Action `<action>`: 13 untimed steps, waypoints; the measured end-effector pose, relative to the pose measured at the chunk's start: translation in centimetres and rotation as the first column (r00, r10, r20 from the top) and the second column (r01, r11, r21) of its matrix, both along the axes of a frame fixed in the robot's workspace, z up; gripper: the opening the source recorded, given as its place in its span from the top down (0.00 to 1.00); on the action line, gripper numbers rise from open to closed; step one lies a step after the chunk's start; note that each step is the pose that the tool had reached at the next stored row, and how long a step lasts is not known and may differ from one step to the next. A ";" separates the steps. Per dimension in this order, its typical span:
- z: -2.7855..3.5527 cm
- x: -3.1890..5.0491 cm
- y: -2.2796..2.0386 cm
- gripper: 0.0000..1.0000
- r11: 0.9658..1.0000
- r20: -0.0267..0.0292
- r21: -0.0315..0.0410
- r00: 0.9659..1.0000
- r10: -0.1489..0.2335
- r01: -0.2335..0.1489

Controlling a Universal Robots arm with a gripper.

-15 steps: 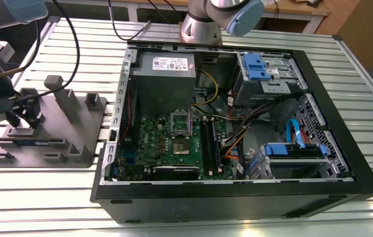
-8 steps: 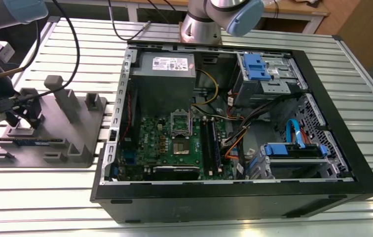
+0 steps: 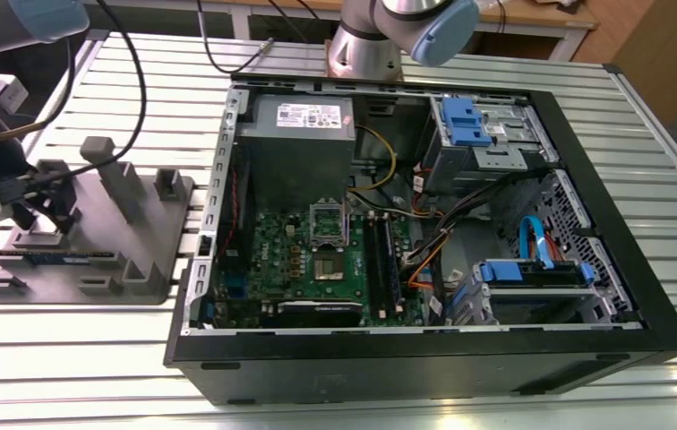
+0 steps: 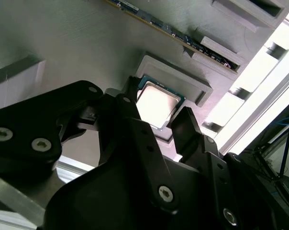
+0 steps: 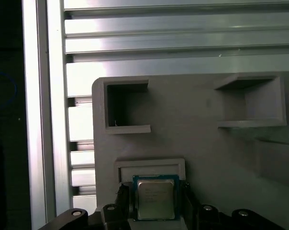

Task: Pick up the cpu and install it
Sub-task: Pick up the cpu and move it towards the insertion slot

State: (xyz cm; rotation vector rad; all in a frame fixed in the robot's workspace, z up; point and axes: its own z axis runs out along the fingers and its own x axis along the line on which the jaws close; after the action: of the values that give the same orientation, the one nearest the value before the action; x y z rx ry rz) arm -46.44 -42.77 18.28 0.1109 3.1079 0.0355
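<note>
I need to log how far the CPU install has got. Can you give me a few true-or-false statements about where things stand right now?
1. The small square silvery-grey cpu with a green rim lies in a recess of the grey plastic holder tray. True.
2. The black gripper is inside the open black computer case. False: it is at the tray, right by the cpu, to the exterior view's left of the case.
3. The cpu sits on the green motherboard. False: the cpu is in the tray, while the motherboard lies inside the case.
4. The case rests on a slatted metal table. True.
</note>
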 end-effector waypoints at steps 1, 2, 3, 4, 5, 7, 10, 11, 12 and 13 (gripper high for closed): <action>0.00 0.03 0.00 0.45 1.000 0.000 0.000 1.000 0.000 0.000; 0.00 0.03 0.00 0.45 1.000 0.000 0.000 1.000 0.000 0.000; 0.00 0.03 0.00 0.45 1.000 0.000 0.000 1.000 0.000 0.000; 0.02 0.03 0.00 0.45 1.000 0.000 0.000 1.000 0.000 0.000; 0.04 0.04 0.00 0.45 1.000 0.000 0.000 1.000 0.000 0.000; 0.07 0.04 0.00 0.45 1.000 0.000 0.000 1.000 0.000 0.000; 0.11 0.02 -0.01 0.45 1.000 0.000 0.000 1.000 0.000 0.000; 0.12 0.02 -0.01 0.45 1.000 0.000 0.000 1.000 0.000 0.000; 0.11 0.02 0.00 0.45 1.000 0.000 0.000 1.000 0.000 0.000; 0.10 0.02 0.00 0.45 1.000 0.000 0.000 1.000 0.000 0.000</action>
State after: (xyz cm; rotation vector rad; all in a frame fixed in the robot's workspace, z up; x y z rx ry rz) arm -46.43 -42.77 18.39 0.1109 3.1080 0.0356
